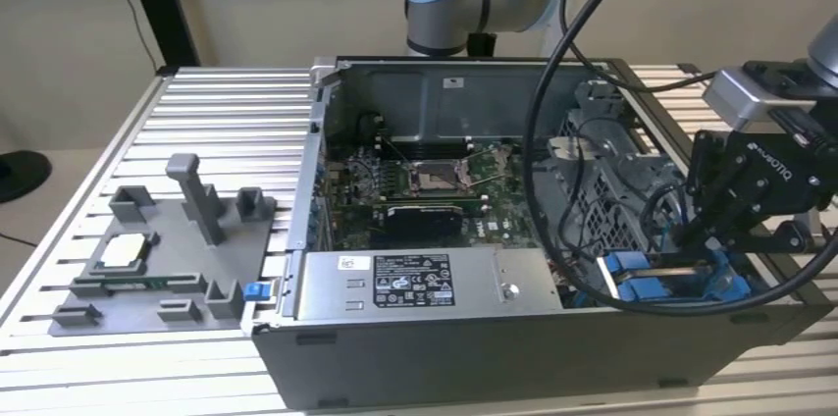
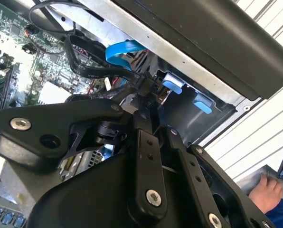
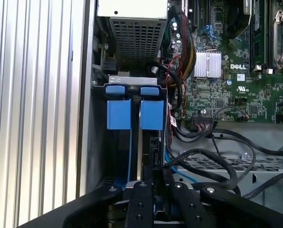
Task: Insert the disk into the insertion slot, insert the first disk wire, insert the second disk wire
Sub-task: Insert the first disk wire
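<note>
In the exterior view my gripper (image 1: 697,251) hangs low over the near corner of the open computer case (image 1: 433,367), on the exterior view's right. It is directly above the insertion slot (image 1: 626,264) with its blue rails. Black cables (image 1: 535,151) loop across the case beside me.

In the second wrist view my fingers (image 2: 146,142) stand close together. I judge they pinch the black wire plug (image 2: 148,84) at their tips, though the contact itself is hard to make out. 2 blue tabs (image 2: 172,84) sit just beyond the plug, and a blue ribbon cable (image 2: 122,51) curls near it. A person's hand (image 2: 267,191) rests on the table outside the case.

In the first wrist view the disk (image 3: 152,114) sits down in the slot. The blue tabs of its carrier lie side by side, straight ahead of my fingertips.

I take the step in hand to be seating a disk wire. To do it well, I should hold the plug square to the disk's socket and push straight along its axis without twisting. I should also keep the loose cables from dragging it sideways.
</note>
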`<act>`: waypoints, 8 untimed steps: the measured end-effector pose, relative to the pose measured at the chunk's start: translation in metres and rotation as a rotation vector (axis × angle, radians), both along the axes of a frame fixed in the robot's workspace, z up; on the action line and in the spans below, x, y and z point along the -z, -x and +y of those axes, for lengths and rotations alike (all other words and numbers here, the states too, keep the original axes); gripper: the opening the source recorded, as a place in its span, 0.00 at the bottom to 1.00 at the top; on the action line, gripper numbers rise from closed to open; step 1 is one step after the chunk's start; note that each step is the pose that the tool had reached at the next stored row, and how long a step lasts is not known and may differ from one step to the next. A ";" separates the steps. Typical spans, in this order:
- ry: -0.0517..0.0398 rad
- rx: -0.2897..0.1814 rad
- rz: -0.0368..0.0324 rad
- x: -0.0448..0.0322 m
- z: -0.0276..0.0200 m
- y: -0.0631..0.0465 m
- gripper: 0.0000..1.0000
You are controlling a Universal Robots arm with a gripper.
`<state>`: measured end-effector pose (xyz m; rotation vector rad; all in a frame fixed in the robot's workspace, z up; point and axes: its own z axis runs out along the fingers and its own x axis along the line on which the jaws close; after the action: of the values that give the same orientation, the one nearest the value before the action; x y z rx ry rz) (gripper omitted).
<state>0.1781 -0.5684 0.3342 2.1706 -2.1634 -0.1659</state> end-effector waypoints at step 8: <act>-0.0025 -0.001 0.0002 0.0036 0.0001 0.000 1.00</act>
<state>0.1781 -0.5683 0.3306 2.1728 -2.1632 -0.1687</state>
